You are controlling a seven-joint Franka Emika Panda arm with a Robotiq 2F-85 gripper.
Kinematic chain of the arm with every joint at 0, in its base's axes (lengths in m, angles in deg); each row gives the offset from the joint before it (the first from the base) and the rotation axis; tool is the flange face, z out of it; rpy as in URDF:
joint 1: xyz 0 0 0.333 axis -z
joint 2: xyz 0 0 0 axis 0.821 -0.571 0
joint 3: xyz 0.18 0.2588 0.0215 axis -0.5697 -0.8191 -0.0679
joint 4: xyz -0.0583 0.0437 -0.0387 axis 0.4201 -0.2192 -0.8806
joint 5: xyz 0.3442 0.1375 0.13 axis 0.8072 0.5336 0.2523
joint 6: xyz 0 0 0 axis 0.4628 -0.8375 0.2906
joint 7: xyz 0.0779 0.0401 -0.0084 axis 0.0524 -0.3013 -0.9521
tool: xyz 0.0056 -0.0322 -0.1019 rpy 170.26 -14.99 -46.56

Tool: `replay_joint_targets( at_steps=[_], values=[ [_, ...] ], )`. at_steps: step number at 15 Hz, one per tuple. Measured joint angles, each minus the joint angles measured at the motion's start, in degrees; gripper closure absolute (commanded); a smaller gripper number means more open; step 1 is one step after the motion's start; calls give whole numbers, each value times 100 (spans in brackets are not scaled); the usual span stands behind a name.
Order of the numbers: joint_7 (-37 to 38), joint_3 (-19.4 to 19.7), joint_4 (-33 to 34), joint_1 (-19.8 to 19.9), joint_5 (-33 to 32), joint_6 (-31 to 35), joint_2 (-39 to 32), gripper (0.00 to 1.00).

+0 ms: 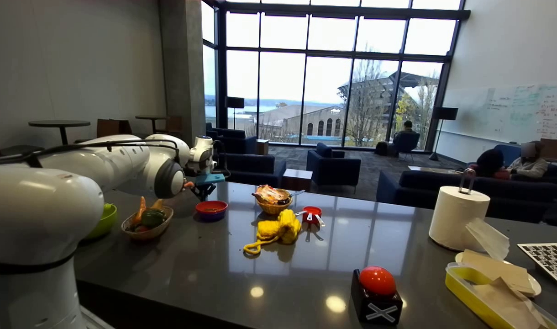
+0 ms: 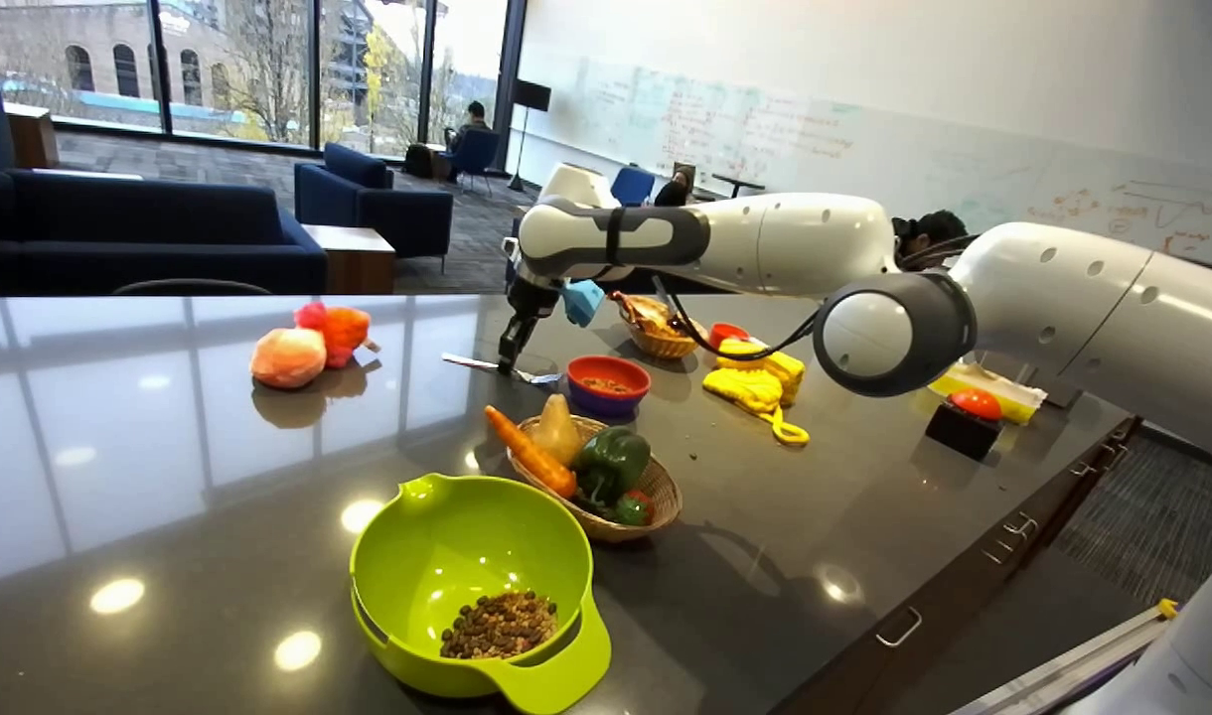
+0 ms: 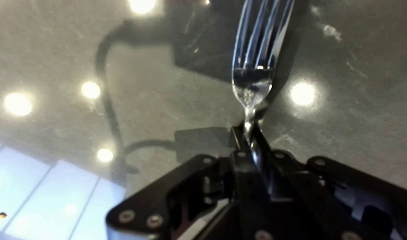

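Observation:
A silver fork (image 3: pixel 252 81) runs between the black fingers of my gripper (image 3: pixel 247 131) in the wrist view, its tines pointing away from them. The fingers are closed around the fork's neck, and part of the handle behind is hidden by them. In an exterior view the fork (image 2: pixel 538 378) is low and nearly flat at the dark counter; whether it still touches the surface I cannot tell. My gripper (image 2: pixel 508 365) points down onto it there, left of a red and purple bowl (image 2: pixel 608 401). My gripper (image 1: pixel 202 195) is small and dark in an exterior view, with the fork not discernible.
Close by are a wicker basket of vegetables (image 2: pixel 671 497) and a lime-green bowl (image 2: pixel 387 556) with dry bits inside. Pink and orange plush pieces (image 2: pixel 288 357) sit to the left. A food basket (image 1: pixel 274 209), yellow knitted item (image 1: pixel 269 230), red cup (image 1: pixel 312 214) and red button (image 1: pixel 377 281) stand further along.

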Motion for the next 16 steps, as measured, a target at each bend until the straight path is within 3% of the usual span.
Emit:
replay_joint_targets(
  at_steps=[16],
  values=[
    [62,196,128,-27,-275,-344,642,98]
  ],
)
